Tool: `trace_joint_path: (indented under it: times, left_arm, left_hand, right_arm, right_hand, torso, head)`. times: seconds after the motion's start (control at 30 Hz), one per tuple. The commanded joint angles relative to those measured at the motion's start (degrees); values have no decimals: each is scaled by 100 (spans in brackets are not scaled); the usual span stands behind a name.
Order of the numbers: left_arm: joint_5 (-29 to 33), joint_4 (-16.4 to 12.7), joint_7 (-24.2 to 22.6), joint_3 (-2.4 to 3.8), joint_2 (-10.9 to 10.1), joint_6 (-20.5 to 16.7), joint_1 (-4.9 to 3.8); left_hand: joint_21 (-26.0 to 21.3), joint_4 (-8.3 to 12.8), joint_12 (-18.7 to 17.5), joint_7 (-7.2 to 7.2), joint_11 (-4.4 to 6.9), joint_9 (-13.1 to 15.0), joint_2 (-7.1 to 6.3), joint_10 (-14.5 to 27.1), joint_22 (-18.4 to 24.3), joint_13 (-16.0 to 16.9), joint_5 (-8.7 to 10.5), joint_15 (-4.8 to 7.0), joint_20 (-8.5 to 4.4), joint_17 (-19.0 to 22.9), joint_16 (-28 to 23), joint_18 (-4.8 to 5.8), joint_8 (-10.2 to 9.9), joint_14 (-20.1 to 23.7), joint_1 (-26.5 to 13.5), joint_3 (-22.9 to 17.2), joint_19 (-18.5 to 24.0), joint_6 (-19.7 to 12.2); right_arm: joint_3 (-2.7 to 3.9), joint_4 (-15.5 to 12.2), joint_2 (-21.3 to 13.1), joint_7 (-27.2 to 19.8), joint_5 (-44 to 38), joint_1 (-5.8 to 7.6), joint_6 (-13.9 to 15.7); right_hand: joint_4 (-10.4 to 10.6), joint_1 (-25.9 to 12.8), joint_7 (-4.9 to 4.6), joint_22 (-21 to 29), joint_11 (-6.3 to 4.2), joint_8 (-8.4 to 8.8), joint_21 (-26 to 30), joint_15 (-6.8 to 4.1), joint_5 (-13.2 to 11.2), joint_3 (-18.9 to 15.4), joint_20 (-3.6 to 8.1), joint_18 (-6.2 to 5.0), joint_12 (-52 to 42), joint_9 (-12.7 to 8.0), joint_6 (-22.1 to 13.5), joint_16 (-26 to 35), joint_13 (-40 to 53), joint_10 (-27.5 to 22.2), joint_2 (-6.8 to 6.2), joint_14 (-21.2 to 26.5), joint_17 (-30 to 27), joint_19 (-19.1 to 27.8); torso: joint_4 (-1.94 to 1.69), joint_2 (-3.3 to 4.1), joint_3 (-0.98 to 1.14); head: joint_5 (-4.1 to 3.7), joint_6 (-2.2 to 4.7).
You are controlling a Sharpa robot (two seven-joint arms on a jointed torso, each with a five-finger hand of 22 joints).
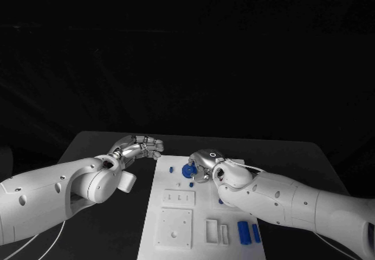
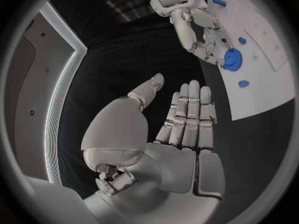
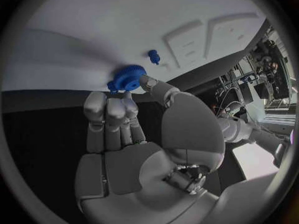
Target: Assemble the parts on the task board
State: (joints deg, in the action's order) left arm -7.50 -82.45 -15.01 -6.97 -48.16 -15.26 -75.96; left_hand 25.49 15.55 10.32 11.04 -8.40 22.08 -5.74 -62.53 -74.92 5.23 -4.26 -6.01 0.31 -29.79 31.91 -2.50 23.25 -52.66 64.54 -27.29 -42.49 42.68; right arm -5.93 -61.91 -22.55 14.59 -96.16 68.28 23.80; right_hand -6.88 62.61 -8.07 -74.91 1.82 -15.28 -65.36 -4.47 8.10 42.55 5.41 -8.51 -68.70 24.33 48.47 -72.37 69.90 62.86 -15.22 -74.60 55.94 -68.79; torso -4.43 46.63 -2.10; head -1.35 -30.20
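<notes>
The white task board (image 1: 187,216) lies flat in the middle of the black desk (image 1: 102,146).

The right hand (image 1: 205,165) is over the far end of the board. It pinches a round blue gear (image 1: 187,171) with little teeth between its thumb and its fingertips (image 3: 131,98). In the right wrist view the gear (image 3: 128,79) sits right at the tips of the fingers, close against the white board (image 3: 124,30). I cannot tell if the gear touches the board.

A small blue peg (image 3: 153,57) stands on the board just beside the gear. In the left wrist view the gear (image 2: 231,59) shows in the right hand (image 2: 202,35), and two more small blue bits (image 2: 243,83) lie near it on the board (image 2: 268,84).

The left hand (image 1: 141,147) is over the bare desk, just beside the far left corner of the board. It holds nothing. In the left wrist view its fingers (image 2: 190,114) are straight and side by side, and the thumb sticks out apart from them.

At the near end of the board two blue rods (image 1: 249,232) lie side by side. Beside them are raised white blocks (image 1: 175,227) with slots and holes.
</notes>
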Motion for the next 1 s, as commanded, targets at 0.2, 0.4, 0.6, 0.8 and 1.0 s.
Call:
trace_joint_path:
  times: [0.2, 0.4, 0.6, 0.8, 1.0]
  left_arm:
    - [-11, -1, -38, 4, 13, 75, -11]
    - [-10, -1, -32, 4, 7, 76, -11]
    - [-10, -5, -33, 4, 5, 74, -11]
    - [-10, -8, -32, 4, -3, 71, -11]
    - [-10, -7, -34, 4, -11, 70, -11]
  left_hand:
    - [23, 23, -39, 0, -5, -10, 2, 39, -120, -8, 20, 0, -7, 6, 25, -61, -26, 58, -78, 0, 28, 18]
    - [24, 24, -39, 0, -5, -10, 2, 39, -119, -9, 20, 0, -7, 6, 26, -61, -26, 58, -78, -1, 29, 18]
    - [24, 25, -40, 0, -5, -11, 1, 40, -119, -9, 20, 0, -7, 7, 26, -61, -26, 59, -78, -2, 29, 18]
    - [25, 27, -41, 0, -5, -11, 0, 39, -119, -9, 20, 0, -7, 7, 27, -62, -26, 59, -76, -3, 30, 18]
    - [26, 29, -41, 0, -5, -12, -1, 39, -119, -10, 20, 0, -7, 8, 27, -62, -26, 60, -75, -5, 31, 18]
  right_arm:
    - [-10, 98, 52, 4, 73, -16, -424]
    - [-10, 143, 52, 76, 95, -16, -521]
    - [-10, 215, 52, 132, 93, -16, -586]
    - [-11, 108, -2, 135, 93, -16, -565]
    - [-11, -51, -93, 137, 102, -17, -359]
  right_hand:
    - [-29, -55, -5, -95, -20, 59, 15, -25, 28, -62, 27, -649, 1, -24, -134, 23, -7, -15, 24, -5, 21, -4]
    - [-29, -73, -2, -95, -23, 72, 16, -28, 23, -85, 26, -649, 5, -28, -171, 27, -11, -23, 18, -4, 26, -3]
    - [-28, -91, -3, -95, -23, 82, 18, -29, 21, -108, 25, -649, 12, -30, -203, 31, -17, -35, 0, -4, 30, -1]
    - [-27, -100, -8, -95, -19, 80, 19, -26, 20, -120, 25, -649, 6, -28, -205, 33, -12, -31, -10, -4, 32, 0]
    - [-27, -104, -11, -95, -16, 74, 19, -22, 18, -129, 25, -649, 3, -24, -200, 35, -10, -29, -17, -5, 34, 0]
  torso:
    - [-7, 5, -2]
    - [-1, 3, -7]
    - [0, 2, -7]
    - [1, 2, -6]
    - [3, 4, -5]
  head:
    - [0, -2]
    - [4, -7]
    - [-3, -5]
    - [-4, 7]
    - [-12, 3]
